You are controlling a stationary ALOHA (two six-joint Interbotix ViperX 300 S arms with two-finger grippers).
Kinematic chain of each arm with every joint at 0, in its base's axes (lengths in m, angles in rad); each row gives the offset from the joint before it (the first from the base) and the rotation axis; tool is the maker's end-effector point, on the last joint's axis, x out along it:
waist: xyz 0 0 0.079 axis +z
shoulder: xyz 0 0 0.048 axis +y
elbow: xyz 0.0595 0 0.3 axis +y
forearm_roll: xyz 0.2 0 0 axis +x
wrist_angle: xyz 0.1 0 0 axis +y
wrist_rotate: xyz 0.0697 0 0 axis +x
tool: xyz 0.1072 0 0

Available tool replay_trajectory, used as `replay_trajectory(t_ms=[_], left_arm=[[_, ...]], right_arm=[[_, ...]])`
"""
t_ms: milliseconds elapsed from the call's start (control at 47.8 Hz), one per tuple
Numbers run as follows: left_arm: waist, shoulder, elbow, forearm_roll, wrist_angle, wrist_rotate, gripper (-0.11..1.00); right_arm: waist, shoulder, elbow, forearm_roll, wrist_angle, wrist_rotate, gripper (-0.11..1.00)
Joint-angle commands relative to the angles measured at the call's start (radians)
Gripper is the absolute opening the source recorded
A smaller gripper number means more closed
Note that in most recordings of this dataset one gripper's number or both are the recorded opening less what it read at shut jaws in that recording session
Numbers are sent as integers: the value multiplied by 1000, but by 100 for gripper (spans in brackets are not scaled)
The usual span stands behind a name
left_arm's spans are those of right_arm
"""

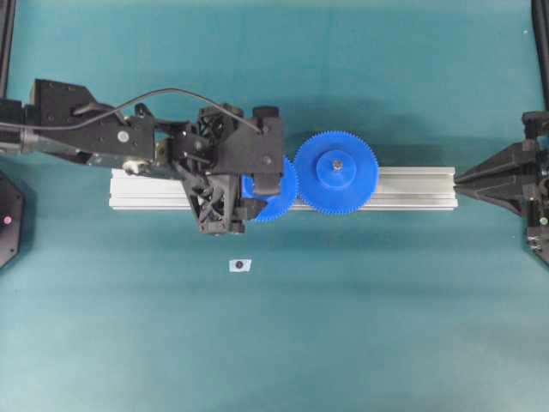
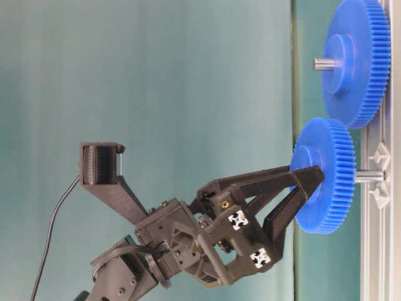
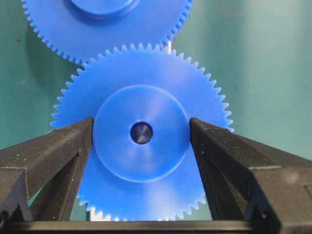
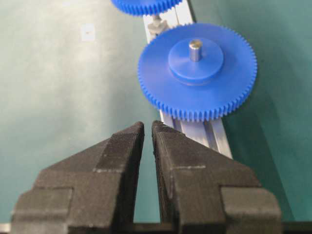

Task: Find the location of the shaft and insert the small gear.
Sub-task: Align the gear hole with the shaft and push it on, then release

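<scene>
The small gear (image 3: 141, 92), a blue toothed disc with a raised hub, sits on the shaft (image 2: 369, 176) over the aluminium rail (image 1: 412, 187). The shaft's grey end shows inside the gear's centre hole (image 3: 141, 132). My left gripper (image 3: 141, 123) has one finger pressed against each side of the hub, shut on it. In the overhead view the left gripper (image 1: 262, 189) covers most of the small gear (image 1: 285, 193). My right gripper (image 4: 148, 126) hangs shut and empty off the rail's right end, well away from the gears.
The larger blue gear (image 1: 336, 172) with its grey pin stands on the rail right next to the small gear, teeth not yet meeting. A small white tag (image 1: 240, 265) lies on the teal table in front of the rail. Black frame posts stand at the table's corners.
</scene>
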Motion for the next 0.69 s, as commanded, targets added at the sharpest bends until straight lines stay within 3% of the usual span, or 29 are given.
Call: replay_trajectory(t_ms=[0, 669], left_arm=[[6, -20, -17, 3, 0, -2, 83], [6, -55, -41, 3, -2, -2, 83]], right_arm=[[-3, 6, -12, -2, -5, 9, 19], [-3, 6, -14, -2, -6, 9, 19]])
